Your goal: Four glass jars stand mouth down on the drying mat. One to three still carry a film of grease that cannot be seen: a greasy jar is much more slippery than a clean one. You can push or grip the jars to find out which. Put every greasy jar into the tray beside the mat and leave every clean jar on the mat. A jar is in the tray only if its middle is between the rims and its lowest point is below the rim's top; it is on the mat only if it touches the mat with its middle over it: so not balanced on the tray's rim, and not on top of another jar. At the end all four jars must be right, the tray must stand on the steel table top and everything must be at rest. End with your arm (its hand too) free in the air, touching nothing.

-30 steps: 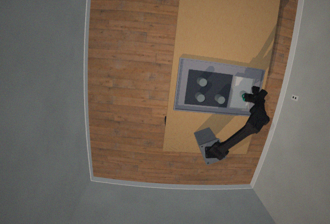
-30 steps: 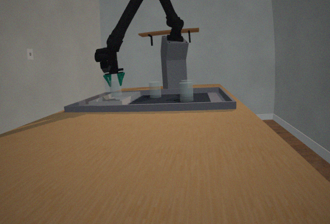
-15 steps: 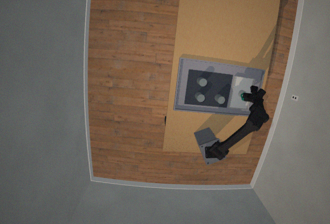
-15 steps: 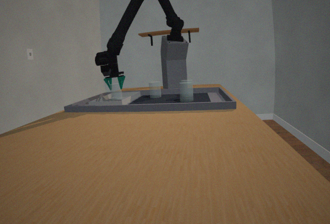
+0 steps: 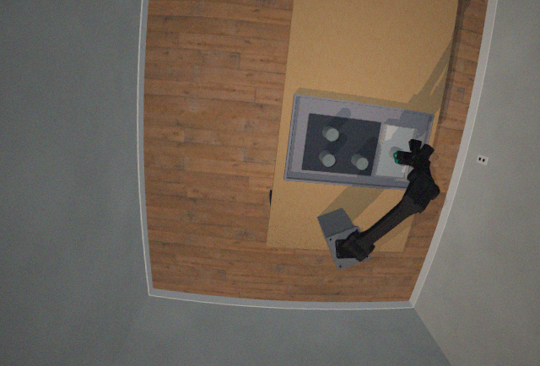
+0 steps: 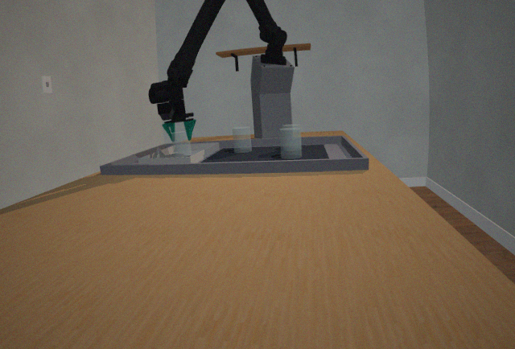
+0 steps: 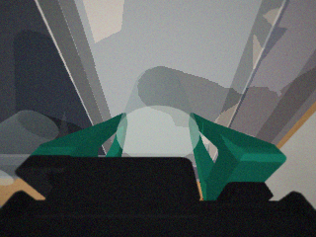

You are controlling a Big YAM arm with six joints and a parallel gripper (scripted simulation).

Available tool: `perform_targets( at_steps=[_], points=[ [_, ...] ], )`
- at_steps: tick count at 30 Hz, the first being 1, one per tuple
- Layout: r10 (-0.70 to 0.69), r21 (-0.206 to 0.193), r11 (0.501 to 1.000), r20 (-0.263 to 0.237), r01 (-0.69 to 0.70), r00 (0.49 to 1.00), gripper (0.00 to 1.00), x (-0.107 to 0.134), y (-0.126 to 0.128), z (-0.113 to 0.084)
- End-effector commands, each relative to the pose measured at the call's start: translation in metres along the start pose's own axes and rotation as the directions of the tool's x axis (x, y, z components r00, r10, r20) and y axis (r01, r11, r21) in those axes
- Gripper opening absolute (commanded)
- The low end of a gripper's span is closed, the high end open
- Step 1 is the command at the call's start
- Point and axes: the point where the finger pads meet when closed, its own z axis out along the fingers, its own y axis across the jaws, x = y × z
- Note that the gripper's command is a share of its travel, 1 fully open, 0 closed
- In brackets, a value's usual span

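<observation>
My gripper (image 5: pixel 396 157) (image 6: pixel 180 139) (image 7: pixel 158 118) is shut on an upright clear jar (image 6: pixel 181 146) (image 7: pixel 158 132), with a green finger on each side of it. This jar is over the pale tray (image 5: pixel 386 170) (image 6: pixel 197 157) (image 7: pixel 197 39), low between its rims; I cannot tell whether it touches the tray's floor. Three jars stand on the dark mat (image 5: pixel 314 126) (image 6: pixel 312 152): one at the back left (image 5: pixel 332 134), one at the front left (image 5: pixel 328 160) and one at the front right (image 5: pixel 361 163). In the exterior view, two of them overlap.
The mat and tray lie side by side inside a raised grey rim (image 5: pixel 289 144) (image 6: pixel 249 167). The tray is close to the rim's right end. One mat jar (image 7: pixel 37 125) shows at the left of the wrist view. The arm's grey pedestal (image 6: pixel 274 108) stands beyond the rim.
</observation>
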Motion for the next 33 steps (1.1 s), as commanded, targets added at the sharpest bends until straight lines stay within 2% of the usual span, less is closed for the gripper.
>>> perform_targets(
  at_steps=[1, 2, 3, 14, 18, 33],
  points=[
    [-0.018, 0.021, 1.0, 0.034, 0.017, 0.999, 0.0, -0.023, -0.006, -0.002],
    [-0.018, 0.021, 1.0, 0.034, 0.017, 0.999, 0.0, -0.023, -0.006, -0.002],
    [-0.018, 0.021, 1.0, 0.034, 0.017, 0.999, 1.0, -0.023, -0.006, -0.002],
    [-0.018, 0.021, 1.0, 0.034, 0.017, 0.999, 1.0, -0.023, -0.006, -0.002],
    [-0.018, 0.021, 1.0, 0.034, 0.017, 0.999, 1.0, -0.023, -0.006, -0.01],
    [-0.018, 0.021, 1.0, 0.034, 0.017, 0.999, 1.0, -0.021, -0.005, -0.067]
  ],
)
